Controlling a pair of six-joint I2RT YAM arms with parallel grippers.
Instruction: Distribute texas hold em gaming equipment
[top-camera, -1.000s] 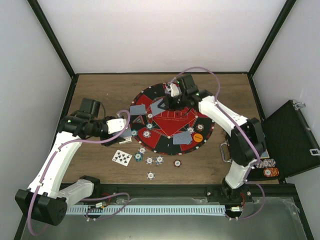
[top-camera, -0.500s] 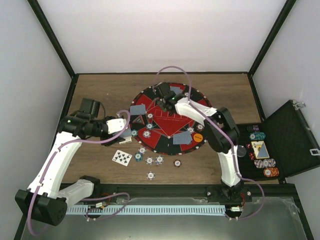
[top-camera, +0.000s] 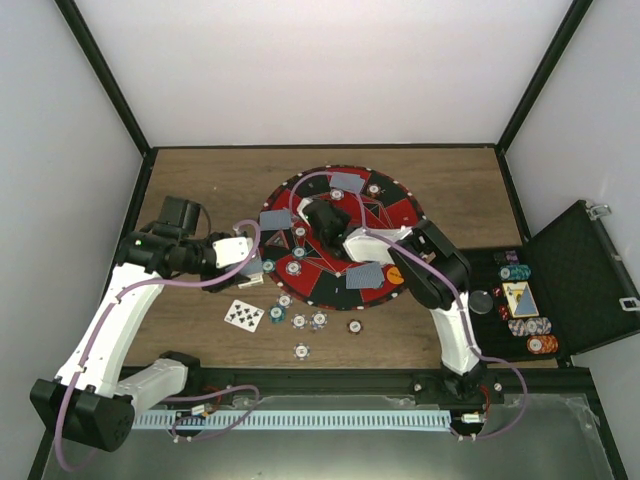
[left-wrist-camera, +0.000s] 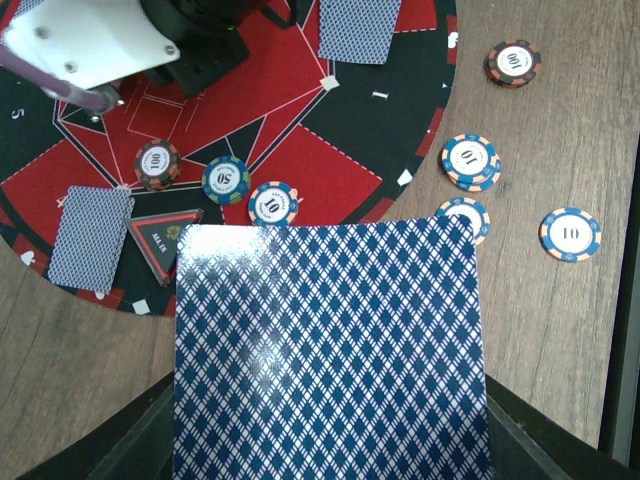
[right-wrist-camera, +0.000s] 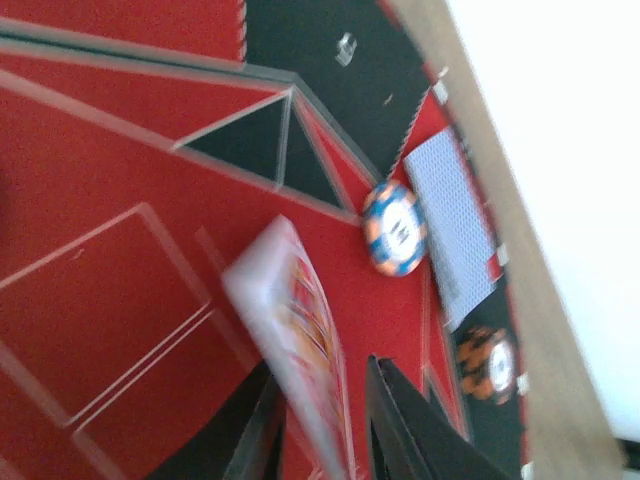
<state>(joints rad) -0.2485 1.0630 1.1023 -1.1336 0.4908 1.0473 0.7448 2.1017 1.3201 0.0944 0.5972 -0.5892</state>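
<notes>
Card (left-wrist-camera: 330, 350), blue-backed, clamped flat in part-open left claw (top-camera: 258, 270); chips (left-wrist-camera: 271, 203) just beyond its tips, on mat (left-wrist-camera: 300, 150). Second card (right-wrist-camera: 290, 300), tilted between right claw (right-wrist-camera: 322, 380) fingers, above mat; clamped or loose, could not tell.

My card (left-wrist-camera: 330, 350) wears a blue-and-white diamond lattice. The mat (left-wrist-camera: 300, 130) is red and black with thin white lines. The 10 chip (left-wrist-camera: 571, 234) is blue, orange-striped; the 100 chip (left-wrist-camera: 513, 62) maroon; the 50 chip (left-wrist-camera: 225, 179) teal. The table (left-wrist-camera: 560, 140) is brown woodgrain.
</notes>
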